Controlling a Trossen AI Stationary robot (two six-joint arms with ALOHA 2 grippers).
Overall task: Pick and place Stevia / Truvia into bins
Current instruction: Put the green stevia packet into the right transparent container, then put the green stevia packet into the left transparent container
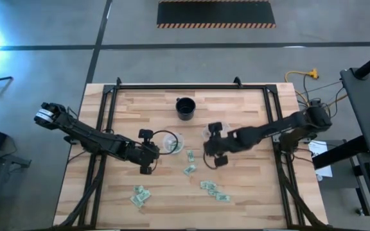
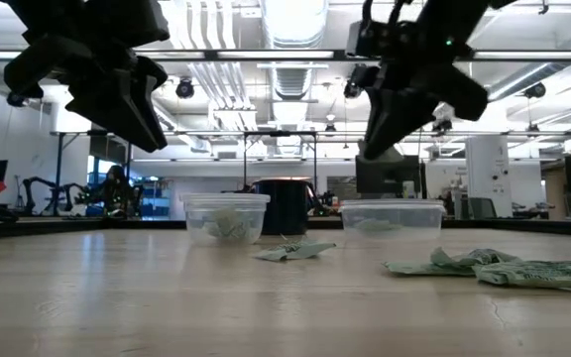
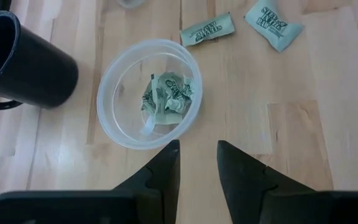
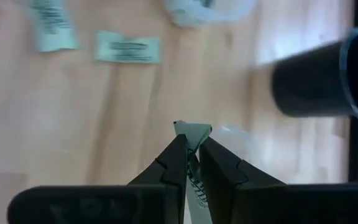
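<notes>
Stevia packet (image 4: 192,134) pinched in your right gripper (image 4: 191,144), long axis running along the fingers, tip poking forward; left gripper (image 3: 197,163) slightly spread above its clear cup (image 3: 149,92)

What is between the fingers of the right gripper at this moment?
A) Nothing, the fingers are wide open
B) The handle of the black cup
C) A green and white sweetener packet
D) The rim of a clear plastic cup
C: in the right wrist view, the right gripper has its fingers closed on a sweetener packet, whose pale edge sticks out past the fingertips.
</notes>
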